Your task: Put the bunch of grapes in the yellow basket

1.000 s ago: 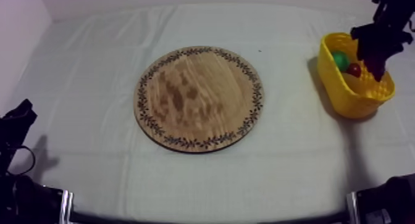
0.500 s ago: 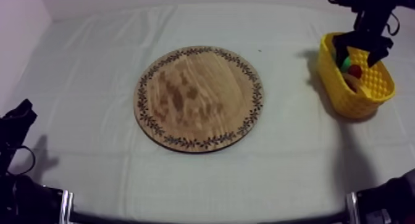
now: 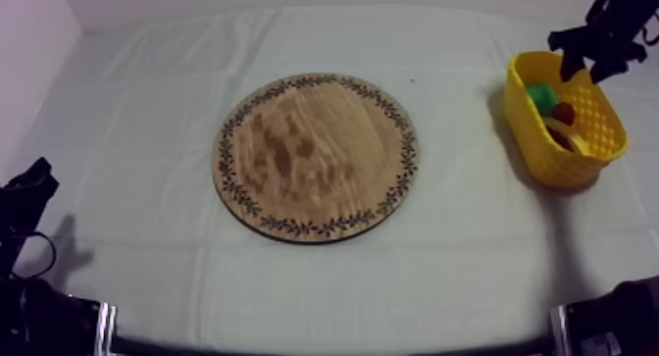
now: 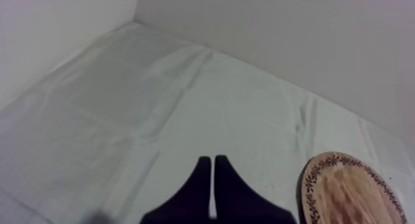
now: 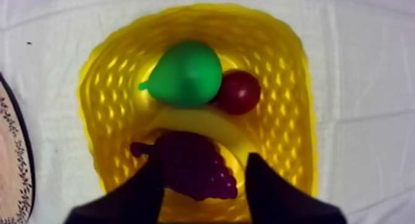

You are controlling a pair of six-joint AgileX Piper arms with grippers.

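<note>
bunch of grapes (image 5: 192, 165) was found inside yellow basket (image 5: 285, 109) | right jaws were seen apart over it | left jaws were seen together

One board (image 3: 316, 156), one basket (image 3: 561, 168), one pear (image 5: 185, 73), one small red fruit (image 5: 239, 91), one bunch of grapes (image 5: 191, 165), one banana (image 5: 207, 123).

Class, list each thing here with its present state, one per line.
wooden board, flat, bare.
yellow basket, upright, holding fruit.
bunch of grapes, in the basket, ungripped.
pear, in the basket.
small red fruit, in the basket.
left gripper, shut, empty.
right gripper, open above the basket.
</note>
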